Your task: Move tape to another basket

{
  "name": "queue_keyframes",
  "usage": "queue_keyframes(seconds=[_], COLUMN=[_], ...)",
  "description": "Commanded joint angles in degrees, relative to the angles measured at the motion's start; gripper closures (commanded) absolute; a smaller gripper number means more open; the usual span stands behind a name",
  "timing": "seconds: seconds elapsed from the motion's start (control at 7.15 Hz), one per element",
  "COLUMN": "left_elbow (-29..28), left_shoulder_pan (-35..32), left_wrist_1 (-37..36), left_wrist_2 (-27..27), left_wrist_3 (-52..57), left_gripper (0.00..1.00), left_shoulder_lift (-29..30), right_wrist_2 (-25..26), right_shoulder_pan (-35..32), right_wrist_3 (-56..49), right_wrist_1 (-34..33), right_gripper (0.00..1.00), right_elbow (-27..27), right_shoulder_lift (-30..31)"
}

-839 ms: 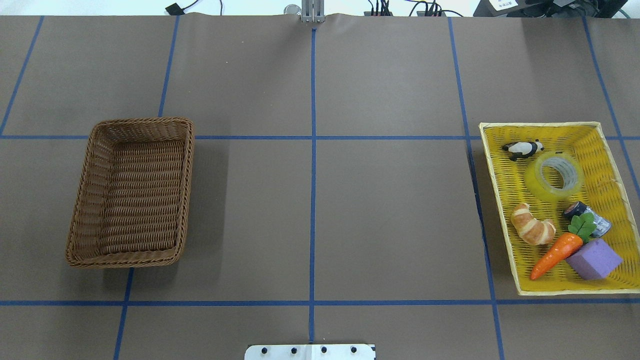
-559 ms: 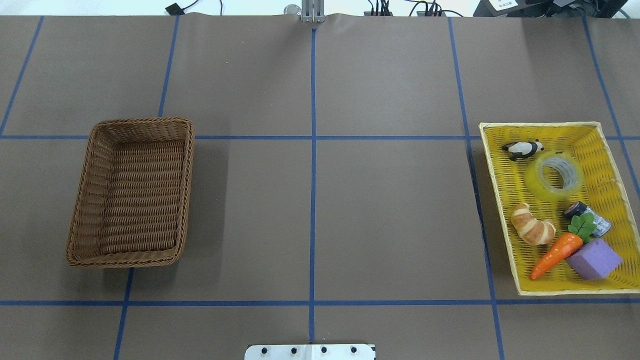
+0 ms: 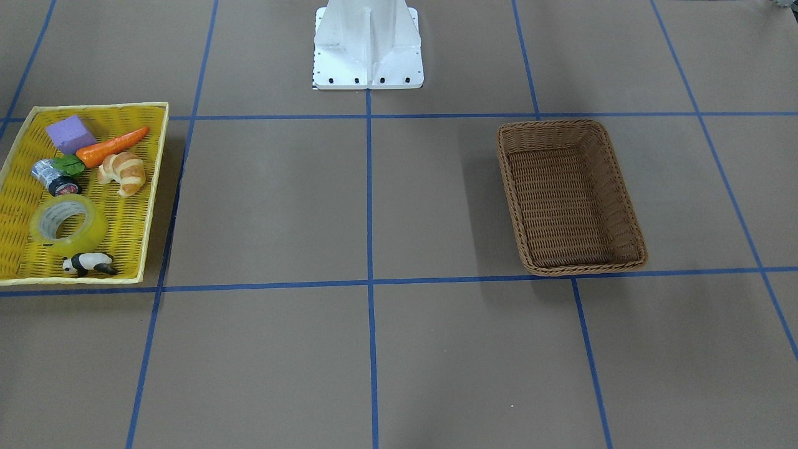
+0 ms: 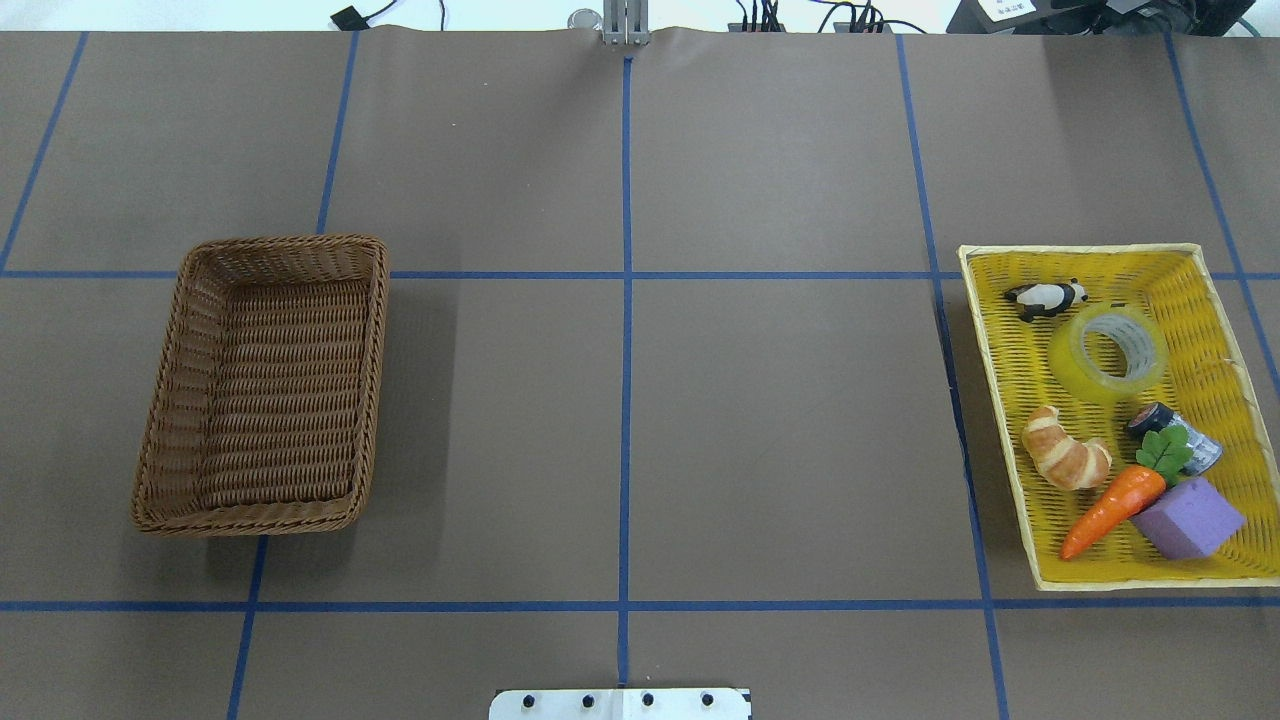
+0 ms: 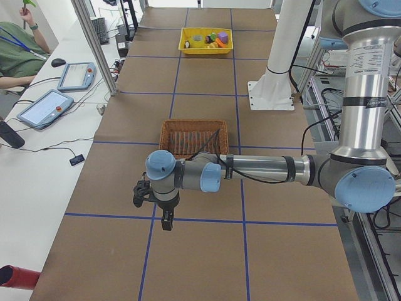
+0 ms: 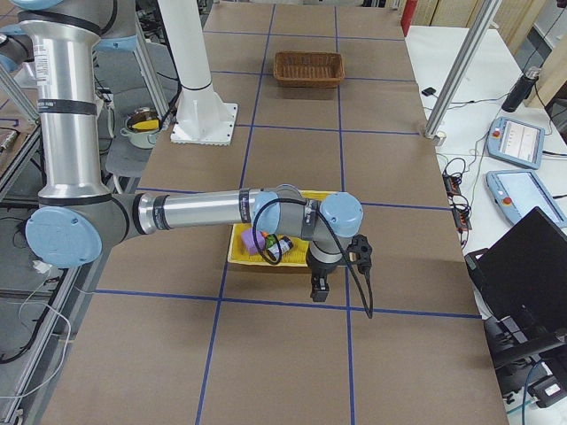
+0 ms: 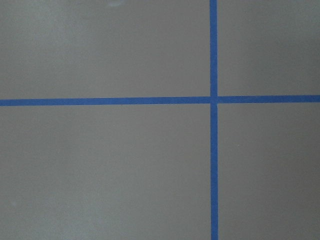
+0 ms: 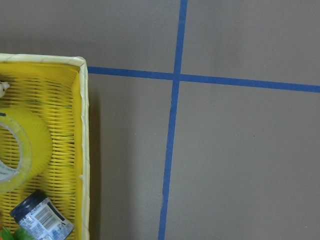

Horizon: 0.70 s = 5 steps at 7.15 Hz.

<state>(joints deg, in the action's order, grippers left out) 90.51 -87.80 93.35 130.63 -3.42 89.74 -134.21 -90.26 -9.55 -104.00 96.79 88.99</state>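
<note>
While overhead shows tape (image 4: 1080, 375) and basket (image 4: 178, 380), only side views catch left hand (image 5: 166, 220) and right hand (image 6: 318, 289), both open.

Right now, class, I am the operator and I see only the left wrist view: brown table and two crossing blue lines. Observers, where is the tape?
Observer: The tape lies flat in the yellow tray, on the robot's right side of the table.
Operator: What is closest to it?
Observer: A panda figurine lies beside it, on the side away from the robot.
Operator: And the target?
Observer: The basket stands on the robot's left side, well apart from the tray.
</note>
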Motion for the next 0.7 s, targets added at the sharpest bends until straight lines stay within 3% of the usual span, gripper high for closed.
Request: queue_keyframes(seconds=[0.0, 0.28, 0.56], left_elbow=[0.01, 0.89, 1.24], left_shoulder_pan=[0.00, 0.00, 0.00], left_wrist_1=[-0.10, -0.01, 0.08], left_wrist_2=[-0.02, 0.06, 0.06], left_wrist_3=[0.08, 0.08, 0.17], left_gripper=[0.02, 0.02, 0.02], left_shoulder_lift=[0.17, 0.17, 0.17], right_wrist_2=[0.18, 0.79, 0.53], right_shoulder_pan=[0.00, 1.92, 10.15], right_wrist_3=[0.14, 0.23, 2.40], right_wrist_1=[0.11, 4.13, 4.33], right_gripper=[0.00, 0.00, 0.00], right_elbow=[3.29, 5.33, 7.00], right_shoulder_lift=[-0.75, -5.12, -7.33])
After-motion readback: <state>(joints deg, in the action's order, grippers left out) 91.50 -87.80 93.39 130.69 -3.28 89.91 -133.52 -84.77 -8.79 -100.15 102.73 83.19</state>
